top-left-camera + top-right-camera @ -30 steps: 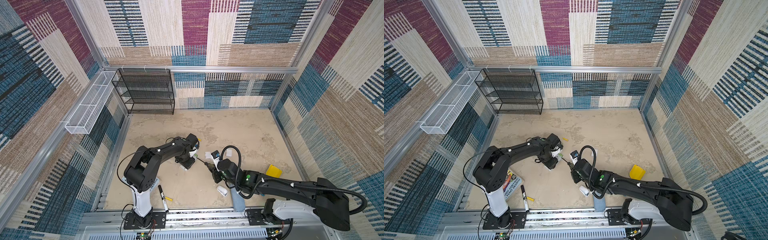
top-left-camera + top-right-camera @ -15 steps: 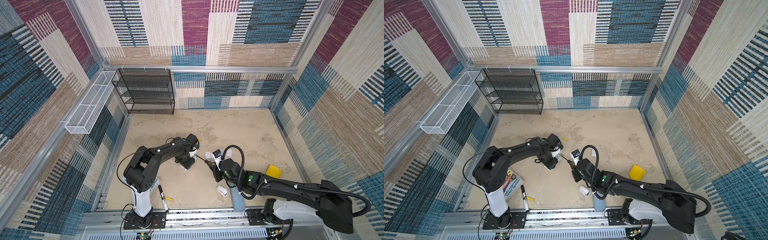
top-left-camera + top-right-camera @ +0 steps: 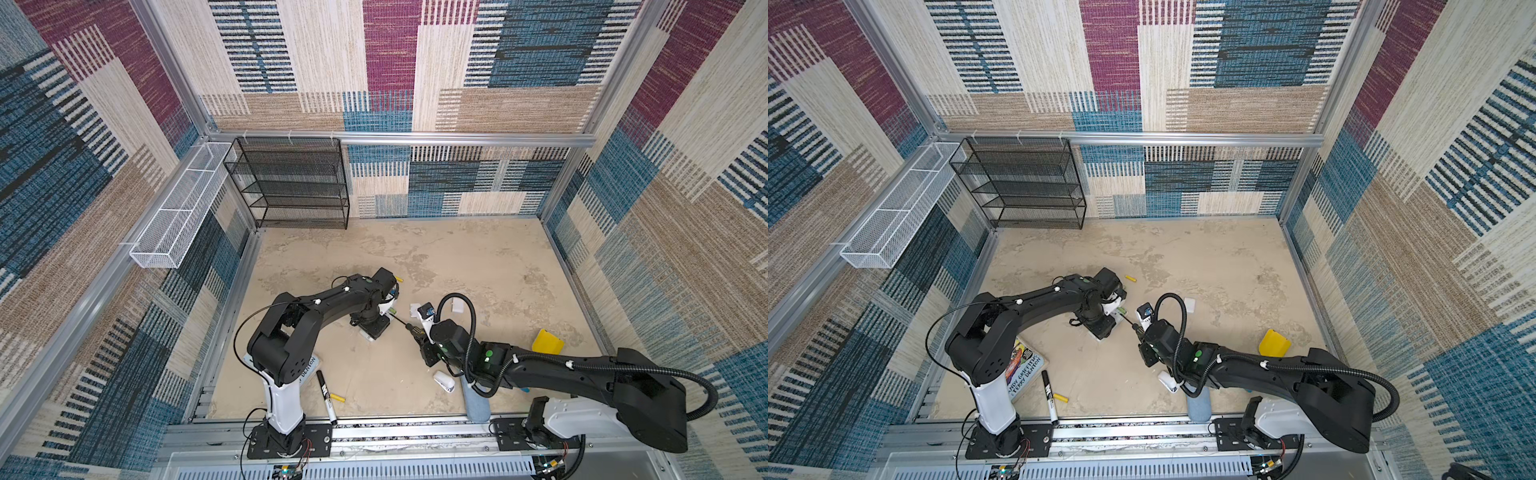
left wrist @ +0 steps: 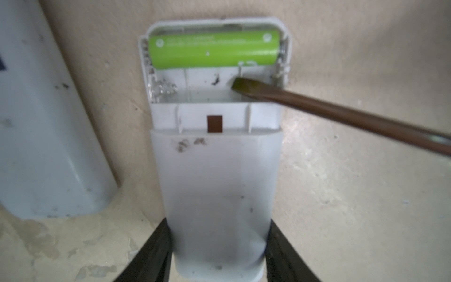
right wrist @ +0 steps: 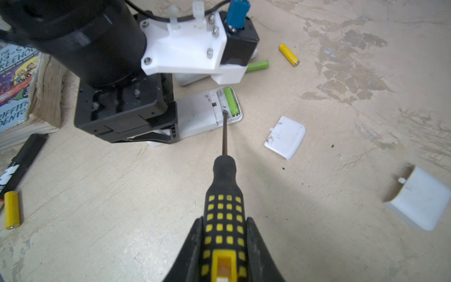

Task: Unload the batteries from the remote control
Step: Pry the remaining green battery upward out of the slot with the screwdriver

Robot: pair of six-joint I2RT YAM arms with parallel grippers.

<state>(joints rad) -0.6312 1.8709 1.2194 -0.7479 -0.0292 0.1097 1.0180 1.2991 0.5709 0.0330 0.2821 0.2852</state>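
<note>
Being clamped by the left claw (image 4: 218,246), the remote control (image 4: 214,183) is being emptied: ahead of that claw one lime battery (image 4: 214,50) is being targeted by the screwdriver (image 5: 223,195) clenched in the right claw (image 5: 224,244) (three loose batteries (image 5: 288,54) (image 5: 257,66) (image 5: 11,209) are lying out).

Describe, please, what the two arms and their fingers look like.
Both are matte black with rounded joint housings and small green lights, on white base columns. The left arm trails a thin black cable held by white ties; the right arm carries a thick ribbed black hose. A white bracket at the wrist holds a black camera with a blue plug. The fingers are black and tapered.
</note>
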